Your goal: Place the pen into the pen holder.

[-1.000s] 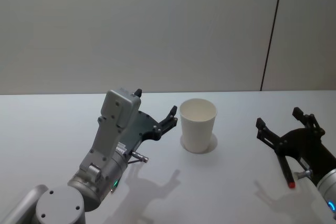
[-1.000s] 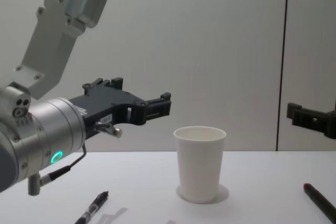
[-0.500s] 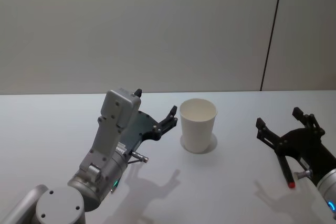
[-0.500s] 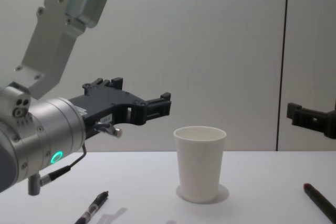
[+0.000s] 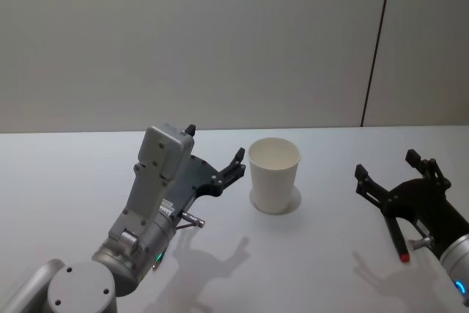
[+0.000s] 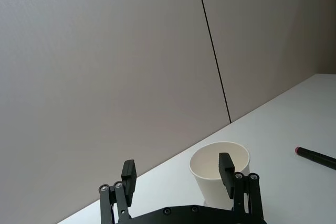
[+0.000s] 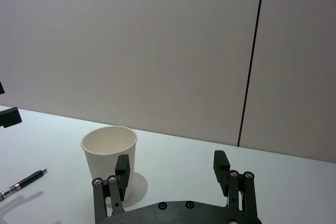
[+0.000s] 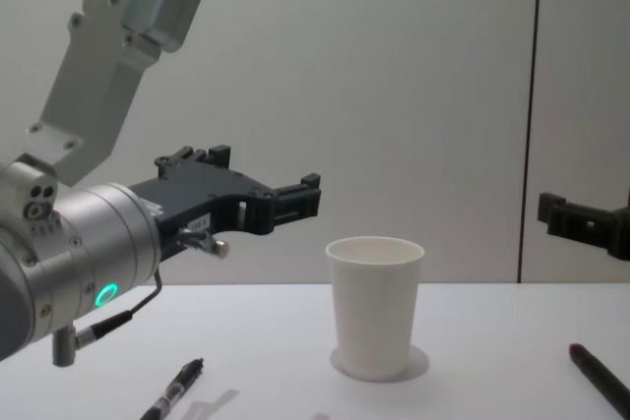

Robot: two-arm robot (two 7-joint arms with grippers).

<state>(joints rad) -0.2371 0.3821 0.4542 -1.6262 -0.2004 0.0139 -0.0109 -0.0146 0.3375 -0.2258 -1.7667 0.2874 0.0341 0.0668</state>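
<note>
White tabletop (image 5: 66,174) and a plain grey wall (image 5: 220,34) are all that surround the pen holder (image 5: 274,174). It stands upright and looks empty, its mouth open upward so a pen can drop straight in.

My left gripper (image 5: 215,144) hangs in the air just to the left of the holder, raised clear of the table. It is spread wide and grips nothing. From its wrist camera the holder sits framed beyond the two fingertips (image 6: 226,165). My right gripper (image 5: 385,163) hovers well to the holder's right, likewise spread and empty.

Two pens lie flat on the table. A dark pen with a red tip (image 5: 397,238) lies to the right of the holder, directly below my right gripper. A black-and-silver pen (image 8: 175,390) lies to the holder's left, nearer my body. Neither is touched.

I judge that the task has not got past the approach. Each pincer is open because a pen must be pinched first, and each waits on the side where a pen lies. The red-tipped pen looks the easier pick, since my right gripper is lined up above it. That calls for a descent, a close on the barrel, then a lift over the rim.
</note>
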